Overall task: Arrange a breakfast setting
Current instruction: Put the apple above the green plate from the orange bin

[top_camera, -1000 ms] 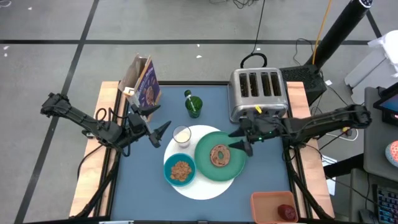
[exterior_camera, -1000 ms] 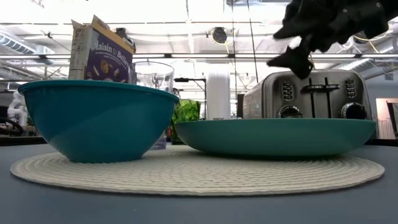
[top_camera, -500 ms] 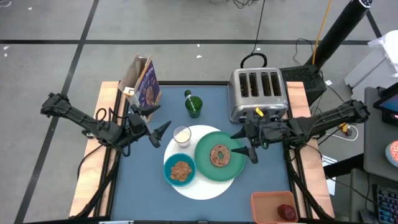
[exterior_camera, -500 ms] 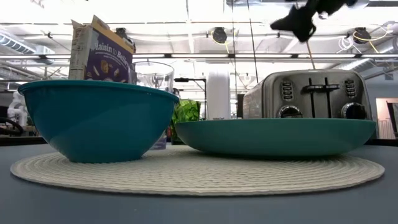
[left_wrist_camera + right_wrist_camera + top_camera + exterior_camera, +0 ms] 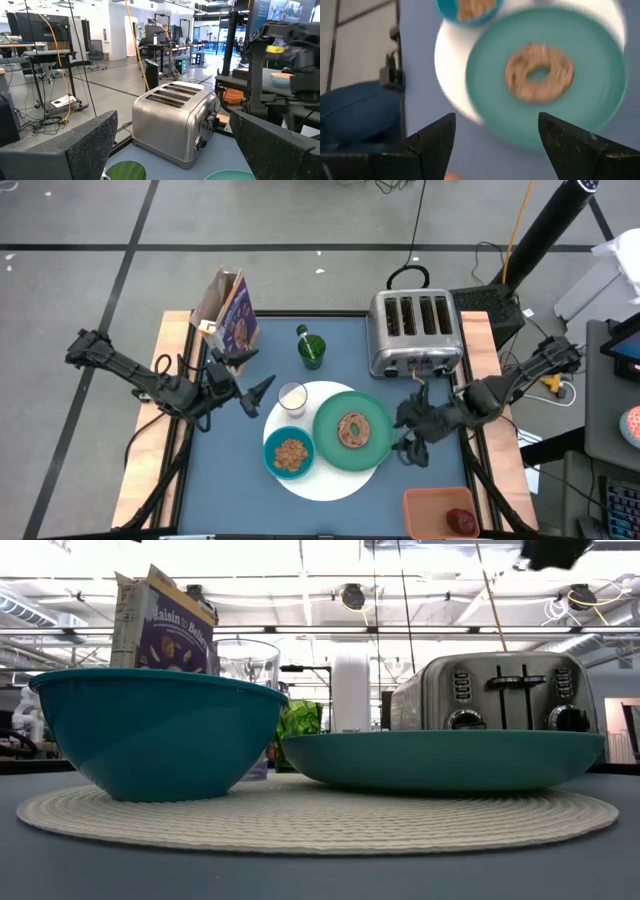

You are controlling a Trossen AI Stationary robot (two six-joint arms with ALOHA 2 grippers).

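A big white round mat (image 5: 330, 477) lies mid-table. On it rest a green plate (image 5: 325, 430) bearing a bagel (image 5: 352, 428), a teal bowl (image 5: 290, 455) of cereal and a small clear glass (image 5: 292, 397). Behind them a green cup (image 5: 311, 352) and a purple cereal box (image 5: 232, 312) stand on the table. My right gripper (image 5: 403, 436) hangs open above the plate's right rim, slanting down at the bagel (image 5: 539, 72), with nothing between its fingers. My left gripper (image 5: 256, 377) waits open and level, left of the glass. A dark-red fruit (image 5: 460, 521) lies in the tray.
A silver four-slot toaster (image 5: 415, 330) stands at the back right, behind the plate. An orange-pink tray (image 5: 428, 505) sits at the near right corner. Bare blue tabletop lies at the near left and between the mat and the cereal box.
My right gripper has drawn back from over the plate toward the table's right and near edges, rising out of the top of the low view and tipping to point more steeply down. It stays open. The bagel and plate have kept still.
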